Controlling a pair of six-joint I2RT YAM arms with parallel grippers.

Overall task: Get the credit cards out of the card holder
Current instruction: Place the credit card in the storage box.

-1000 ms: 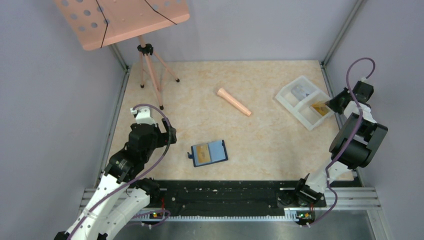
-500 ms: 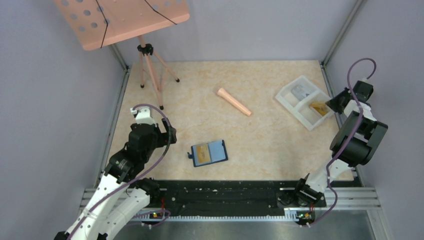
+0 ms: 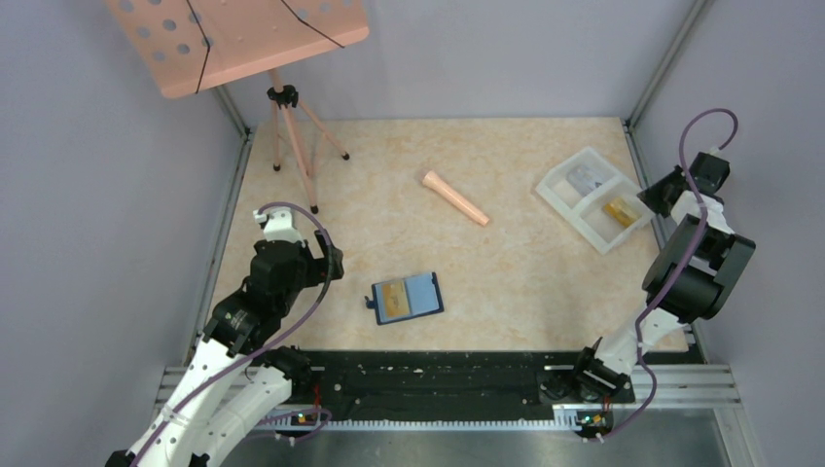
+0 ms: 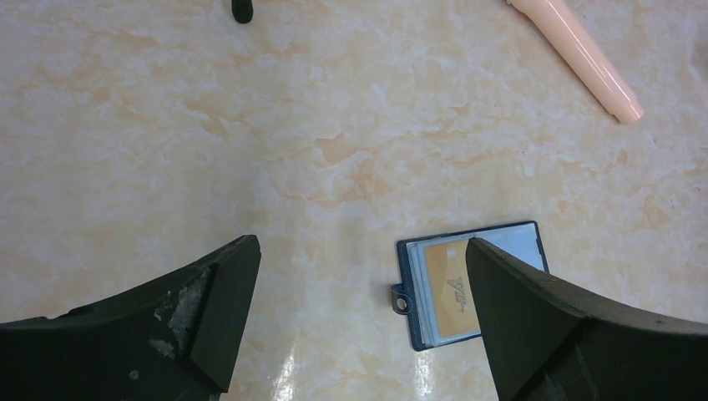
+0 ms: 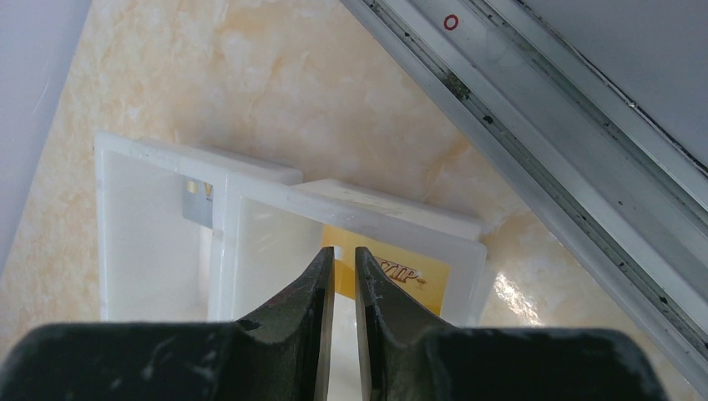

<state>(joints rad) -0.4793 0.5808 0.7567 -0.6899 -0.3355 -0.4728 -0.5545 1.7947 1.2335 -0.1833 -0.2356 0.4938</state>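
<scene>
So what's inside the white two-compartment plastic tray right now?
The white two-compartment plastic tray holds a pale grey-silver card in one compartment, a tan-gold card in the other. Anything beneath those cards is covered.

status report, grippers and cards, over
Left gripper open near dark navy card holder. Right gripper barely open, empty, over white plastic tray. One tan-gold card left in holder. Nothing blocking.
</scene>
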